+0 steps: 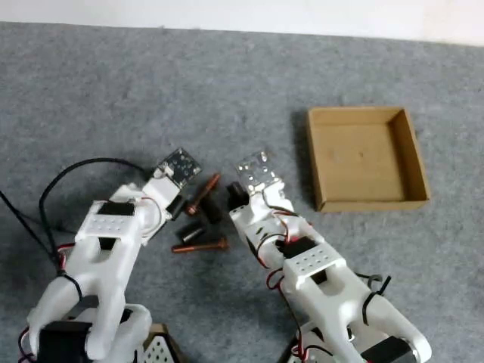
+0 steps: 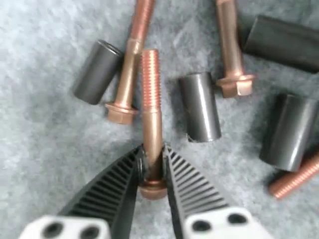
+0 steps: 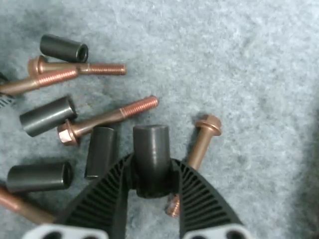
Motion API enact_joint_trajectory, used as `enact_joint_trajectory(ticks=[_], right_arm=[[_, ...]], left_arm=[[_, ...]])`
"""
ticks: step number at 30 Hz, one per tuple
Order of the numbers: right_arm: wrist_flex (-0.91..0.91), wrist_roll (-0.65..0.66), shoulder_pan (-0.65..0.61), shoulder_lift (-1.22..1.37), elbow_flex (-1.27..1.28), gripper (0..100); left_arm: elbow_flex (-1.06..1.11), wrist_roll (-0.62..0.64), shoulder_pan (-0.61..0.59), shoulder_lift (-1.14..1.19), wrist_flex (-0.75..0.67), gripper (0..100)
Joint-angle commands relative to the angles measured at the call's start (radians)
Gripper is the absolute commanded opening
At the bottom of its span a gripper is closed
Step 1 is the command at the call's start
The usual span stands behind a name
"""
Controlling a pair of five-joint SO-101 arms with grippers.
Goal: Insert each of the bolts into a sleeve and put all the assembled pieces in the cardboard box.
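Note:
My left gripper (image 2: 152, 167) is shut on a copper bolt (image 2: 151, 99) just above its head, threaded end pointing away. Loose bolts (image 2: 130, 64) and dark sleeves (image 2: 200, 107) lie around it on the carpet. My right gripper (image 3: 151, 172) is shut on a dark sleeve (image 3: 150, 149), held end-on above another bolt (image 3: 199, 149). In the high view the left gripper (image 1: 176, 206) and right gripper (image 1: 236, 195) face each other over the pile of parts. The cardboard box (image 1: 415, 159) lies to the right of them with nothing inside.
Grey carpet (image 1: 227, 91) covers the table. More sleeves (image 3: 47, 115) and bolts (image 3: 107, 119) are scattered between the arms; one bolt (image 1: 200, 246) lies close in front. A black cable (image 1: 76, 170) loops by the left arm.

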Motion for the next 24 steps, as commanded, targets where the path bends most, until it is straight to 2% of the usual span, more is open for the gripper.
enact_joint_trajectory(ticks=[1, 7, 13, 16, 21, 24], right_arm=[[-0.031, -0.009, 0.005, -0.004, -0.01, 0.4], [-0.031, -0.009, 0.005, -0.004, -0.01, 0.4], [-0.031, -0.009, 0.005, -0.004, -0.012, 0.4], [-0.031, -0.009, 0.005, -0.004, -0.012, 0.4], [-0.031, -0.009, 0.005, -0.004, -0.012, 0.4], [-0.031, -0.009, 0.005, -0.004, -0.01, 0.4]], left_arm=[[-0.021, -0.081, 0.01, -0.074, 0.057, 1], [-0.163, -0.456, -0.021, -0.081, 0.328, 1], [-0.329, -0.744, -0.11, -0.073, 0.549, 1], [-0.372, -0.829, -0.15, -0.071, 0.6, 1], [-0.377, -0.913, -0.206, -0.054, 0.595, 1], [-0.41, -0.928, -0.236, 0.031, 0.594, 1]])
